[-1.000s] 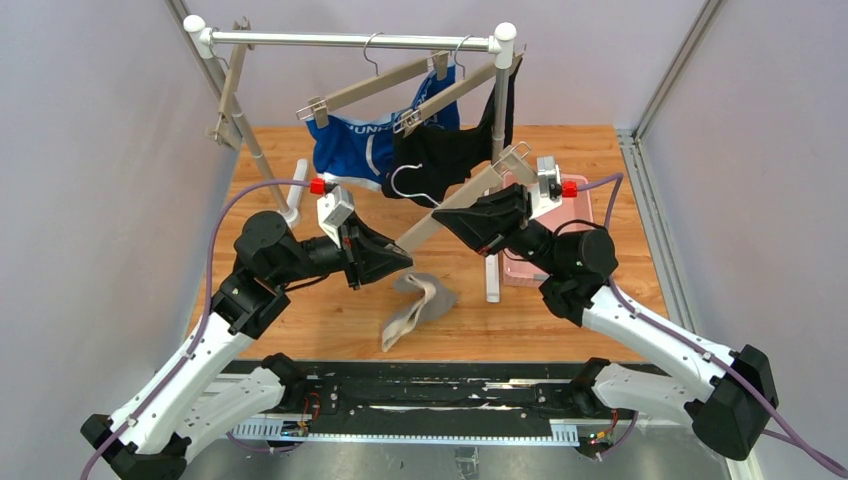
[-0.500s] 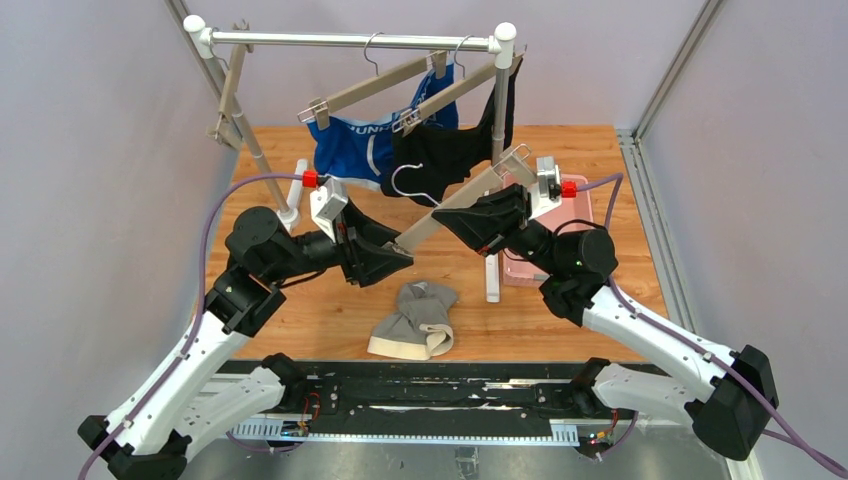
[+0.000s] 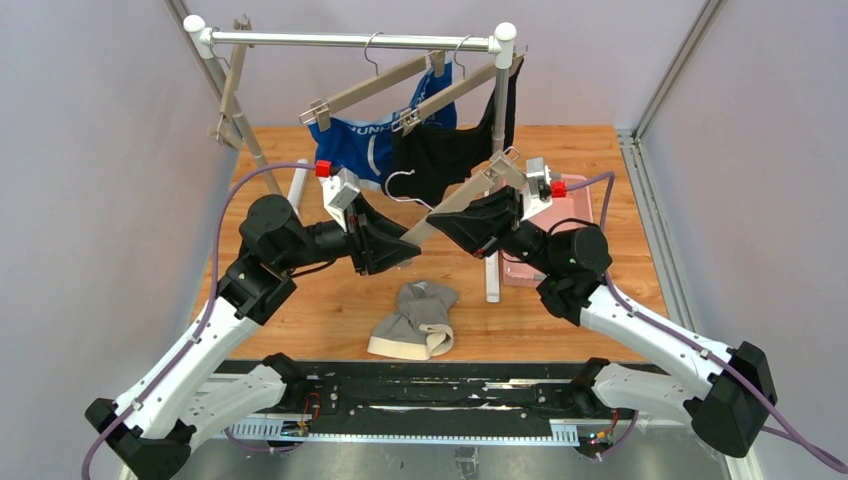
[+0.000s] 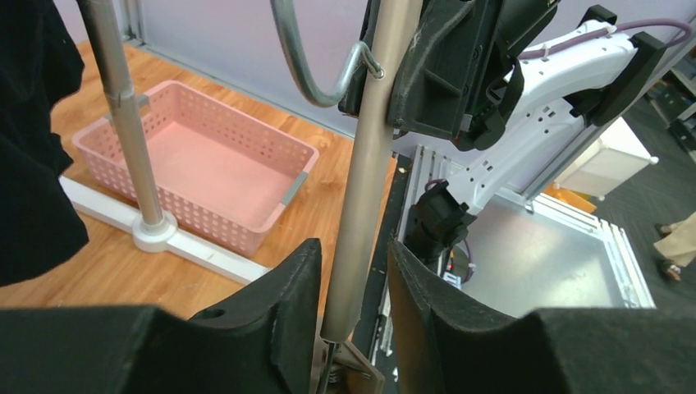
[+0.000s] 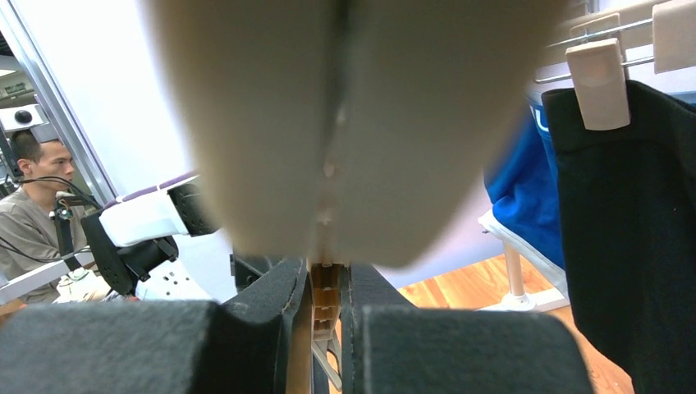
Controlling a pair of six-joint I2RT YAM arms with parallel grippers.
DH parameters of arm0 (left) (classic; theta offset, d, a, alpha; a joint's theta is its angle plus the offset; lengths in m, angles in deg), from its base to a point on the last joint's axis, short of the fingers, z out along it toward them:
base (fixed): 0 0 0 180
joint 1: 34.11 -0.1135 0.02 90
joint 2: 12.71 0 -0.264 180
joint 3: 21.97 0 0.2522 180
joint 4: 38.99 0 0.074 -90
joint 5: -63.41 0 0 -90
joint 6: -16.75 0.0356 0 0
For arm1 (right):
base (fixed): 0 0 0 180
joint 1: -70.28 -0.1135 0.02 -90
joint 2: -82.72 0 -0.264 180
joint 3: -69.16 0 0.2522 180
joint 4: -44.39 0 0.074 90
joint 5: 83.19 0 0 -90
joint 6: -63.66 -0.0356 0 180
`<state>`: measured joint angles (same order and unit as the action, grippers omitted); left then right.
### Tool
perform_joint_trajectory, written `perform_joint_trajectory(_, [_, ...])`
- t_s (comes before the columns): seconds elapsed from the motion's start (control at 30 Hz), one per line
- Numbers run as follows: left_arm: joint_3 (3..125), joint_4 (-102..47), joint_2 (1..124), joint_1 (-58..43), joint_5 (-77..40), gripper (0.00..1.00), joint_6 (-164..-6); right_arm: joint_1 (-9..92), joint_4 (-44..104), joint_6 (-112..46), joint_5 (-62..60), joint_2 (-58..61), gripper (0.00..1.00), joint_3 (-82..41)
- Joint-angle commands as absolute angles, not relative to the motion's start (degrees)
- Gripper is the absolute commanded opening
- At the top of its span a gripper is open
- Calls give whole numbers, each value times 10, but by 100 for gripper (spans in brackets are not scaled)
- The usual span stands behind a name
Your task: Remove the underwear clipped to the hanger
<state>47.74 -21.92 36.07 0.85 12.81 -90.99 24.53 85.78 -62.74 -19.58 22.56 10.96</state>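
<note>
Hanger (image 5: 353, 123) blurs across the right wrist view, pinched in right claw (image 5: 328, 283); left claw (image 4: 351, 256) spread around its end

Right claw (image 3: 448, 216) gripping hanger (image 3: 421, 229), grey briefs (image 3: 415, 320) on table (image 3: 320, 322)

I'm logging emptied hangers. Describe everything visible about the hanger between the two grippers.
The hanger is a pale beige, wood-looking bar with a metal hook and a clip at its lower end, carrying no cloth. It is off the rail, tilted, its upper end toward the right. The right gripper is shut on it; the left gripper, open, straddles its lower end.
</note>
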Motion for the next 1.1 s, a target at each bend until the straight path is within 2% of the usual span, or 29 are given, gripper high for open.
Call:
perform_joint_trajectory(0.0, [497, -251, 368, 13, 137, 35, -916, 230, 877, -619, -204, 224, 1, 89])
perform_joint_trajectory(0.07, [498, -253, 370, 12, 136, 20, -921, 228, 877, -619, -206, 222, 1, 90])
perform_joint_trajectory(0.2, [502, -255, 371, 12, 140, 1, -924, 226, 877, -620, -205, 219, 1, 93])
perform_joint_trajectory(0.47, [516, -236, 366, 12, 144, 0, -933, 224, 862, -619, -197, 216, 1, 94])
perform_joint_trajectory(0.63, [543, -143, 357, 12, 124, 0, -895, 223, 786, -583, -204, 233, 61, 87])
perform_joint_trajectory(0.67, [550, -110, 353, 12, 115, 0, -879, 222, 760, -571, -207, 238, 63, 86])
perform_joint_trajectory(0.8, [582, 40, 321, 12, 60, 0, -816, 212, 608, -488, -205, 265, 65, 79])
perform_joint_trajectory(0.93, [609, 163, 271, 12, -9, 0, -780, 184, 404, -393, -123, 281, 65, 69])
perform_joint_trajectory(1.07, [647, 284, 236, 12, -114, 0, -796, 143, 289, -331, -46, 264, 62, 72])
